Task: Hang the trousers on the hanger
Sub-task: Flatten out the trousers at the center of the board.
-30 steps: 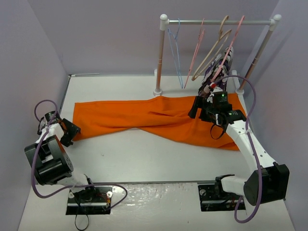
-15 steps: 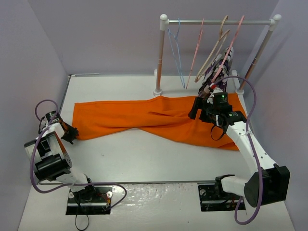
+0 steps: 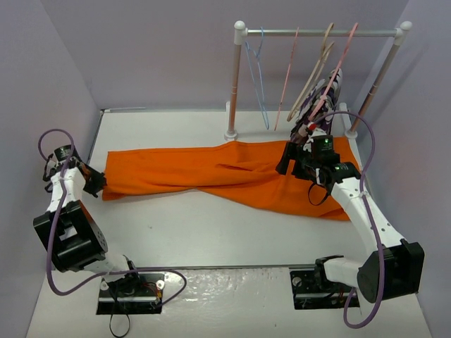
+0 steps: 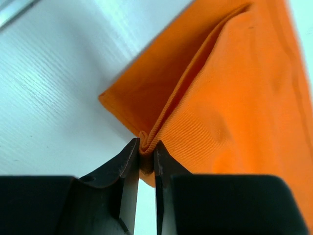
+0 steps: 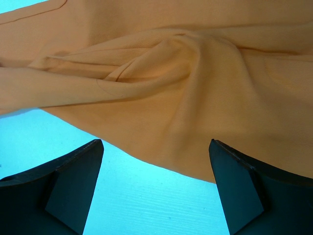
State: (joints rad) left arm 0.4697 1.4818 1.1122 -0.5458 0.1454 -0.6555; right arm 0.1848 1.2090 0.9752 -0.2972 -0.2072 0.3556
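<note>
While the left gripper [image 4: 145,151] is clamped tight on the folded cuff of the trousers [image 3: 225,172] at 9 o'clock | right gripper [image 5: 155,147]: jaws spread wide over the cloth at 2 o'clock, holding nothing | trousers: flat across the table [image 3: 211,232], 9 to 3 | hanger [image 3: 258,84]: on the rail [image 3: 317,31], 12 o'clock.

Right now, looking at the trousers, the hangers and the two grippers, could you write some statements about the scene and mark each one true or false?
1. The left gripper is shut on a folded edge of the trousers. True.
2. The right gripper is shut on the trousers. False: its jaws stand open above the cloth and hold nothing.
3. The blue hanger hangs on the rail. True.
4. The trousers are draped over the blue hanger. False: they lie spread out on the table.
</note>
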